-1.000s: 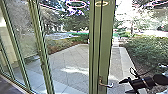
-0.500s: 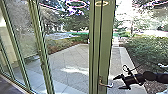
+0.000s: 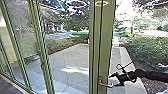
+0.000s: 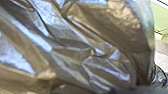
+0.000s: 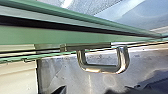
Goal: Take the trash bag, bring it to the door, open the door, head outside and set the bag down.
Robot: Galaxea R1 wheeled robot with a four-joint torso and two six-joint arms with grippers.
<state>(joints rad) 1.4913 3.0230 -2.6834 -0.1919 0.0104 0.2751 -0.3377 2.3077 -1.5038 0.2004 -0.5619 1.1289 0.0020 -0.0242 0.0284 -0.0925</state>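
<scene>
My right gripper (image 3: 113, 81) stands open at the door handle (image 3: 108, 86) in the head view, its fingers apart close to the handle's free end. I cannot tell if they touch. The right wrist view has the metal handle (image 5: 100, 68), a bent bar on the green door (image 5: 50, 35), beyond the right gripper (image 5: 100, 89). The green-framed glass door (image 3: 106, 42) stands upright near the middle of the head view. Close to the camera in the left wrist view is the shiny, crumpled trash bag (image 4: 75, 50); how it is held is hidden.
More green-framed glass panels (image 3: 41, 50) run along the left. Beyond the glass lies a paved yard (image 3: 72, 60) with trees and planting. Bushes (image 3: 147, 50) grow at the right, beside a pale paved edge (image 3: 127, 60). A strip of dark floor (image 3: 7, 87) shows at the lower left.
The right gripper has moved left and slightly up in the head view, from right of the handle to right beside it, with the arm reaching further in. The door has not visibly moved.
</scene>
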